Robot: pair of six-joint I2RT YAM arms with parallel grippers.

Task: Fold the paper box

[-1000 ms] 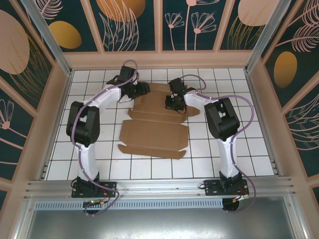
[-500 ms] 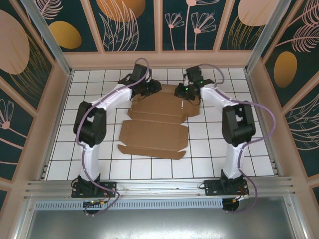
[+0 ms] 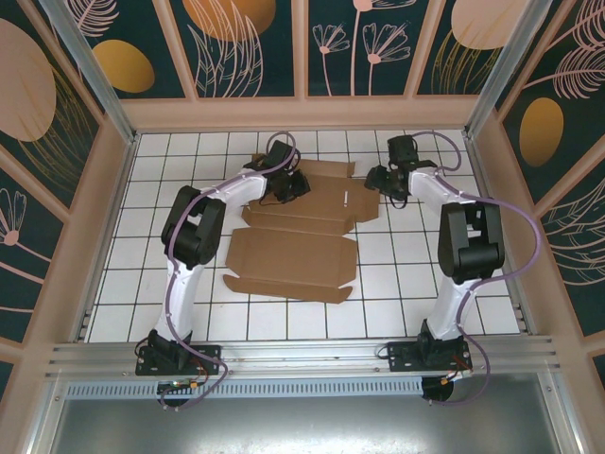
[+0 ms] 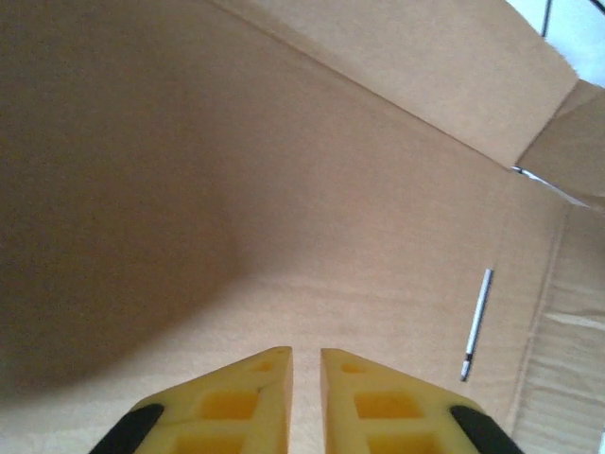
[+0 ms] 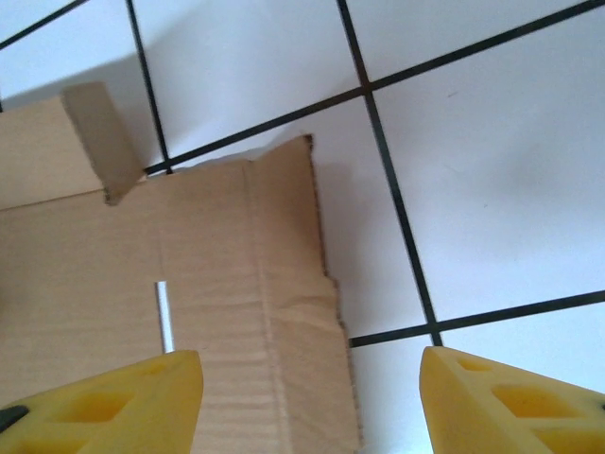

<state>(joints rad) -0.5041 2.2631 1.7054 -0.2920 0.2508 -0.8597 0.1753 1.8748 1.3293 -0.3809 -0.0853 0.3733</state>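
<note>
Top: the paper box (image 3: pixel 293 255) lies flat on the desk (image 3: pixel 397 284), left claw (image 3: pixel 288 184) at its 11 o'clock, right claw (image 3: pixel 378 180) at its 1 o'clock.
Left wrist: left claw (image 4: pixel 305 352) narrow, nothing in it, above the paper box (image 4: pixel 284 189).
Right wrist: right claw (image 5: pixel 310 355) wide, box edge at 8 o'clock.

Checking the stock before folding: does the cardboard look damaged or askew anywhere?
Yes. On the box, the right edge is ragged and uneven, with wrinkles beside it. A small corner flap seems to stick up, and its edge looks torn.
</note>
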